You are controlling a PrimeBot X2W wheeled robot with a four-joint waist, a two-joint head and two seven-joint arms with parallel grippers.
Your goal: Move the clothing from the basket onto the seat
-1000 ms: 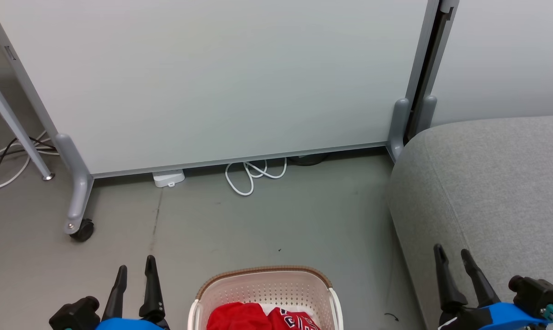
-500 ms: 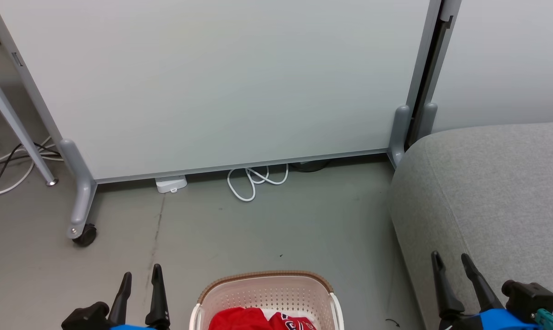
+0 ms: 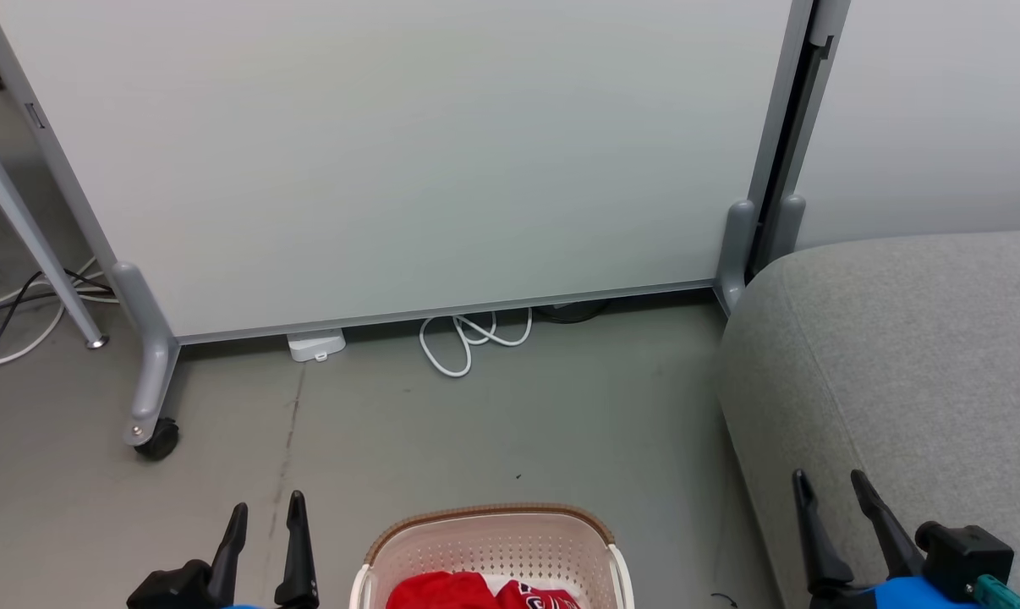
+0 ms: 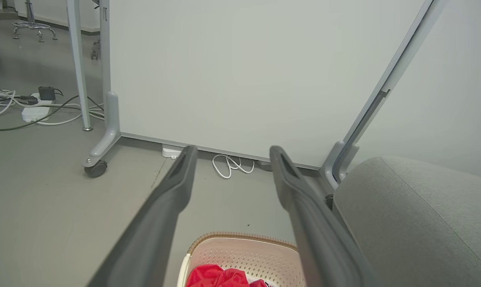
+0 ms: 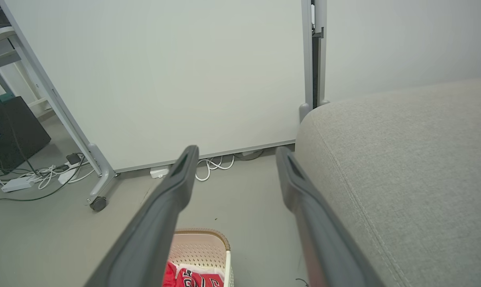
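Clothing: the clothing (image 3: 476, 590) is a bunch of red garments with white trim lying inside the basket; one piece shows black-and-white lettering, and the bottom edge of the head view cuts off the lower part
Basket: the basket (image 3: 493, 514) is cream perforated plastic with a brown woven-look rim; it stands on the floor at the bottom middle of the head view, between the two hands
Seat: the seat (image 3: 899, 355) is a large light grey couch cushion with a stitched seam, to the right of the basket, with a strip of floor between them
Left hand: the left hand (image 3: 267, 503) is low and just left of the basket, above bare floor, its fingers spread wide with nothing between them
Right hand: the right hand (image 3: 827, 478) is low at the near left edge of the seat, its fingers also wide apart and empty
Floor: the floor (image 3: 476, 423) is plain grey, with a thin dark line running up from beside the left hand
Partition: the partition panel (image 3: 392, 152) is pale grey and stands on grey legs with a black caster (image 3: 156, 440), well behind the basket
Cable: a white cable (image 3: 468, 342) lies looped at the foot of the panel, near a small white box (image 3: 315, 345)
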